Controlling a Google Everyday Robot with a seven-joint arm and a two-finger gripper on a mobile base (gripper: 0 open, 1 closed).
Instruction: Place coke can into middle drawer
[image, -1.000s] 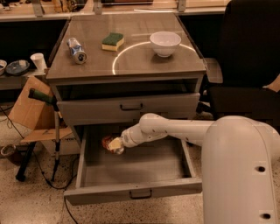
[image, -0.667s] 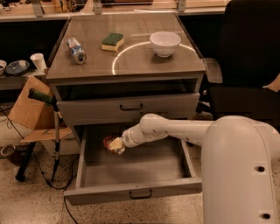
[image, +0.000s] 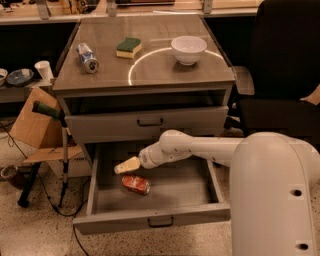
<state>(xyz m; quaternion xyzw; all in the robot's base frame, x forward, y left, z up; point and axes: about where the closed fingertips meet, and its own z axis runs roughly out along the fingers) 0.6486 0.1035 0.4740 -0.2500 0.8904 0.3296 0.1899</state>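
The coke can (image: 136, 184), red with white markings, lies on its side on the floor of the middle drawer (image: 186, 186), left of centre. The drawer is pulled fully out; its grey front with a dark bar handle (image: 161, 221) is nearest me. My gripper (image: 126, 165) hangs inside the drawer just above and to the left of the can, pale fingers pointing left, open, apart from the can. The white arm reaches in from the right.
The matching drawer front (image: 150, 123) above is ajar. On the cabinet top lie a silver-and-blue can (image: 87, 57), a green-yellow sponge (image: 129, 47) and a white bowl (image: 188, 49). A cardboard box (image: 31, 125) and a crutch (image: 50, 111) stand left; a black chair (image: 285, 75) stands right.
The gripper held the can above the drawer's left part before. Now the can lies on the drawer floor, let go, and the gripper sits just above it.
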